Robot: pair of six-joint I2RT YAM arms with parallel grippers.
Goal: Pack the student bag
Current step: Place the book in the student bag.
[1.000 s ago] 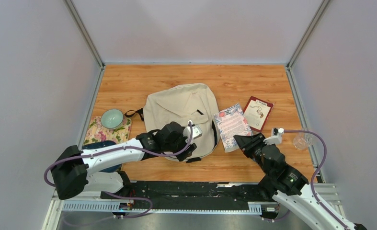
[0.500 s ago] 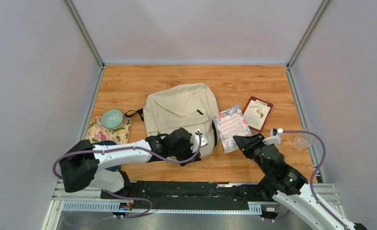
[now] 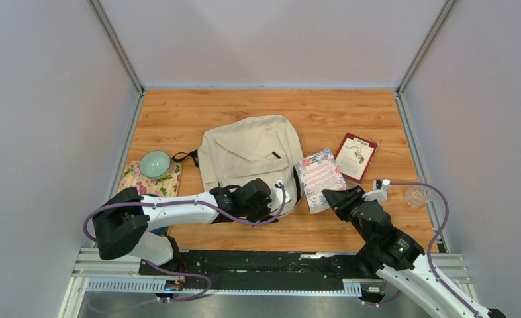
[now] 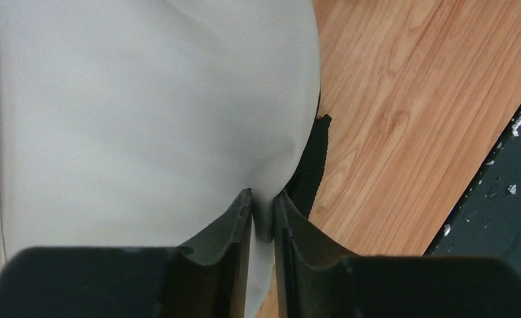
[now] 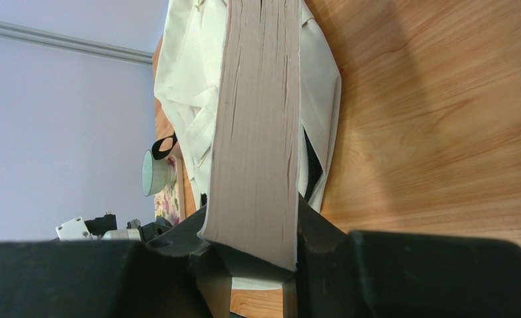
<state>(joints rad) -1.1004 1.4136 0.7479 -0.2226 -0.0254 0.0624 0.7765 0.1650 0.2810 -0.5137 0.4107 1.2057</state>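
At the left gripper, clamped onto a fold at the near edge of the student bag, long axis running straight ahead; at the right gripper, squeezing the floral book, bag just leftward

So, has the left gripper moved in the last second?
Yes. The left gripper has moved down and now pinches the corner fabric of the bag.
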